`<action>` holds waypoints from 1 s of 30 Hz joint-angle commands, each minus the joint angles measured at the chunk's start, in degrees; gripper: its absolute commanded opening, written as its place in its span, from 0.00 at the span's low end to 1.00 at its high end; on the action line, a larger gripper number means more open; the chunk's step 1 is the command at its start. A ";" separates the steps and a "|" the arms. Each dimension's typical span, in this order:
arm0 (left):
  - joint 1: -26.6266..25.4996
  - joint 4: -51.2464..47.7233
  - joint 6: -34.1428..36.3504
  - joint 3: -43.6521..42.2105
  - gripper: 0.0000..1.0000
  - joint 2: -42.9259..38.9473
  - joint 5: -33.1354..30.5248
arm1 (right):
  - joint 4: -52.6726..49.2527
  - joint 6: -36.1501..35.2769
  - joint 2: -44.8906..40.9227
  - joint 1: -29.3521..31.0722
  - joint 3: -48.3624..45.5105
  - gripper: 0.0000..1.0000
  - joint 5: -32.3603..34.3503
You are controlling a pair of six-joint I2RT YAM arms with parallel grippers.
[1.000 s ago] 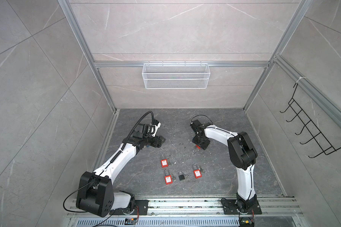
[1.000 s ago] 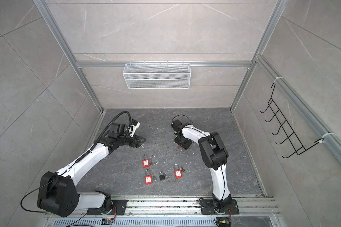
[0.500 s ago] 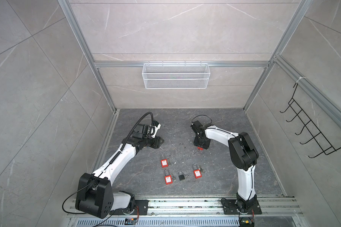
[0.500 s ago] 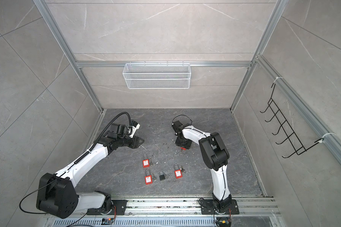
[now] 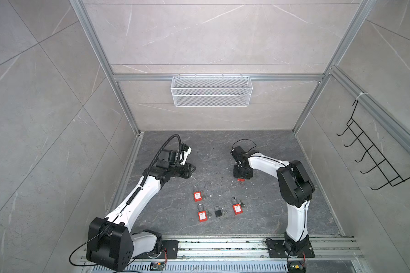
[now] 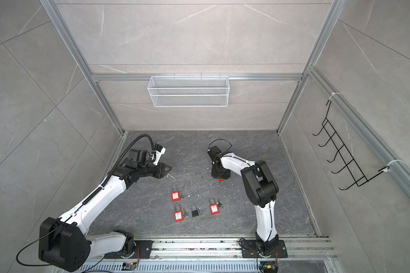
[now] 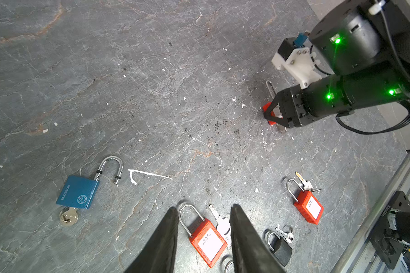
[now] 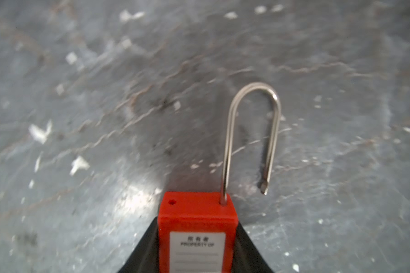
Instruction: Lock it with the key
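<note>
A black padlock [image 6: 194,212] lies between two red padlocks [image 6: 178,215] on the floor [image 6: 246,146].

Open red safety padlock [image 8: 197,212]
One leg of its steel shackle [image 8: 253,123] sits in the body, the free end stands clear of its hole; body pinched in the right gripper [image 8: 197,221].

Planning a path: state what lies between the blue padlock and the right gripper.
Only bare, scuffed floor, per the left wrist view, between blue padlock and right gripper.
</note>
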 commanded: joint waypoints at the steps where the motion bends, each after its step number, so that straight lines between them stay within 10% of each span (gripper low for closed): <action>1: -0.33 -0.60 -1.41 -0.18 0.39 -1.96 1.09 | 2.06 -10.60 -2.52 3.03 -3.36 0.32 -7.62; 10: -0.33 -0.58 -3.08 -1.05 0.37 -2.97 1.07 | -2.60 -21.04 0.79 12.47 0.68 0.33 -4.92; 22: -0.42 -0.44 -4.02 -1.48 0.39 -3.53 1.26 | -5.99 -16.07 2.73 14.35 2.54 0.50 -1.64; 30: -0.50 -0.36 -3.92 -1.25 0.40 -3.54 1.70 | -7.74 -15.51 4.02 14.36 3.93 0.39 -3.35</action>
